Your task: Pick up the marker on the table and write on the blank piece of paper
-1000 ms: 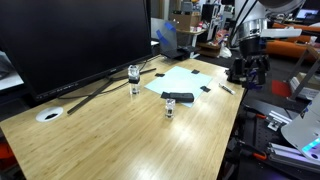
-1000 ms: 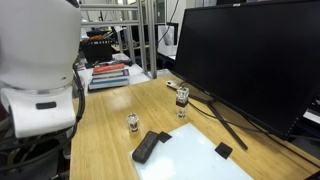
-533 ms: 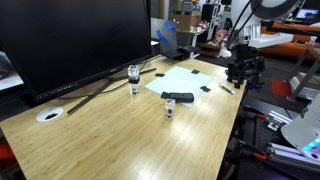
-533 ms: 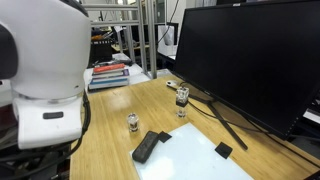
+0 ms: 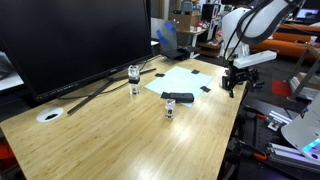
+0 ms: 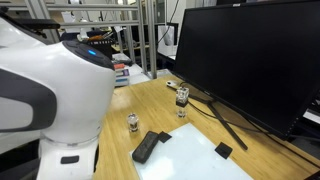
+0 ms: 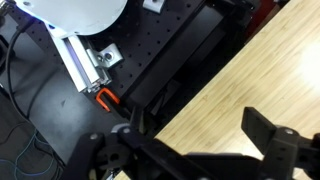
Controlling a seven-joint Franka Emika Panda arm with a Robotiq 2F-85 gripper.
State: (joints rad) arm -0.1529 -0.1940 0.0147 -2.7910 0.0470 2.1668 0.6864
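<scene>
The blank white paper (image 5: 181, 79) lies on the wooden table in front of the monitor, and it also shows in an exterior view (image 6: 200, 161). The marker (image 5: 225, 88) is a thin white stick near the table's edge beside the paper, too small to make out well. My gripper (image 5: 232, 84) hangs at that table edge, just by the marker. In the wrist view my gripper (image 7: 200, 135) is open and empty over the table's edge, and no marker shows there.
A black block (image 5: 180, 97) (image 6: 148, 146) rests at the paper's edge, with small black clips (image 5: 205, 89) (image 6: 223, 150) at the corners. Two small glass jars (image 5: 134, 78) (image 5: 170, 110), a white disc (image 5: 48, 115) and a large monitor (image 5: 70, 40) stand on the table.
My arm has swung in and lowered, bringing the gripper from beyond the table to its edge near the marker. The robot body now fills more of the exterior view.
</scene>
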